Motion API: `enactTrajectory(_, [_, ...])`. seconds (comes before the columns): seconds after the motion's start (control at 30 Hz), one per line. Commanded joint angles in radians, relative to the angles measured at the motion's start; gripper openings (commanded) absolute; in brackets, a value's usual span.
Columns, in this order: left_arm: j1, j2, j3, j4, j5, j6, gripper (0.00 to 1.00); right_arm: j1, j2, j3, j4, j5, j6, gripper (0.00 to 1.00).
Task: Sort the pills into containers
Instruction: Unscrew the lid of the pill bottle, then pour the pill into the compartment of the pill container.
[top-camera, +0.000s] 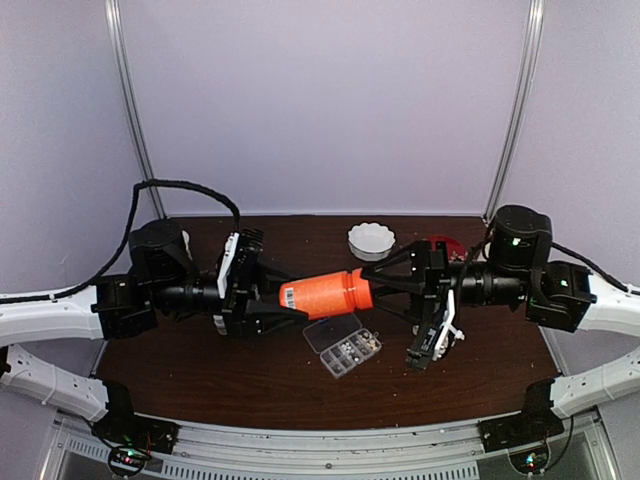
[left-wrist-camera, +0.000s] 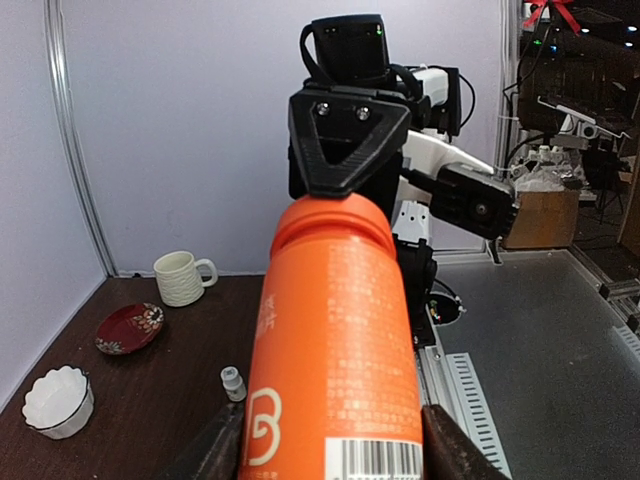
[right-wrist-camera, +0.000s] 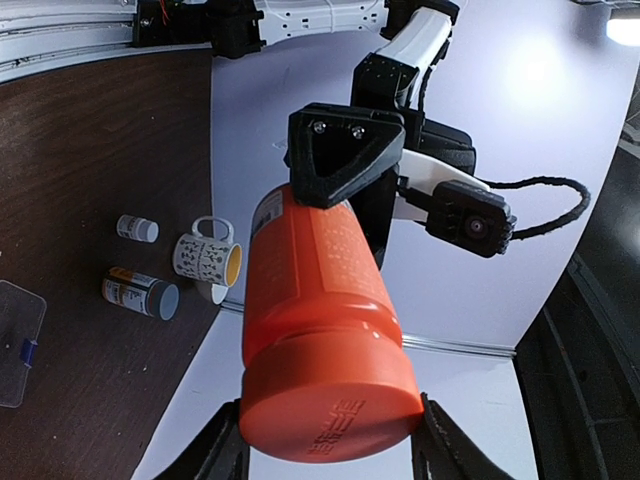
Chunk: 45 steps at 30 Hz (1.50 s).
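Note:
An orange cylindrical bottle (top-camera: 325, 293) hangs level above the table, held from both ends. My left gripper (top-camera: 287, 298) is shut on its barcode end (left-wrist-camera: 335, 330), with a finger on each side. My right gripper (top-camera: 383, 287) is shut on its orange cap (right-wrist-camera: 330, 410). Below the bottle, the clear organizer box (top-camera: 342, 343) lies on the table with its lid open. Tiny pale pills (top-camera: 357, 349) show in some of its compartments. The box's edge (right-wrist-camera: 18, 340) appears at the left of the right wrist view.
A white scalloped bowl (top-camera: 371, 240) and a red dish (top-camera: 445, 245) sit at the back of the brown table. A ribbed mug (left-wrist-camera: 183, 277), a patterned mug (right-wrist-camera: 208, 258), a small white bottle (left-wrist-camera: 233, 382) and a capped bottle (right-wrist-camera: 140, 293) also stand on it.

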Motion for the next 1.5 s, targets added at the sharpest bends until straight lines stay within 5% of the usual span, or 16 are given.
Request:
enactTrajectory(0.0, [0.006, -0.035, 0.0, -0.045, 0.031, 0.019, 0.0, -0.02, -0.085, -0.007, 0.118, 0.073, 0.021, 0.17])
enactTrajectory(0.47, [0.005, -0.06, -0.027, -0.002, -0.032, 0.016, 0.0, -0.025, -0.107, 0.005, 0.064, 0.068, 0.265, 0.14])
enactTrajectory(0.93, [0.005, -0.126, -0.179, 0.062, -0.238, -0.023, 0.0, -0.021, -0.24, -0.245, 0.272, 0.105, 1.061, 0.0])
enactTrajectory(1.07, [0.004, -0.12, -0.224, 0.121, -0.248, -0.048, 0.0, -0.015, -0.251, -0.292, 0.355, 0.253, 1.397, 0.0])
enactTrajectory(1.33, [0.004, -0.142, -0.226, 0.157, -0.259, -0.034, 0.0, -0.007, -0.2, -0.217, 0.13, 0.493, 1.843, 0.0])
enactTrajectory(1.47, [0.005, -0.139, -0.205, 0.158, -0.24, -0.029, 0.0, -0.008, -0.144, -0.181, 0.023, 0.457, 1.876, 0.0])
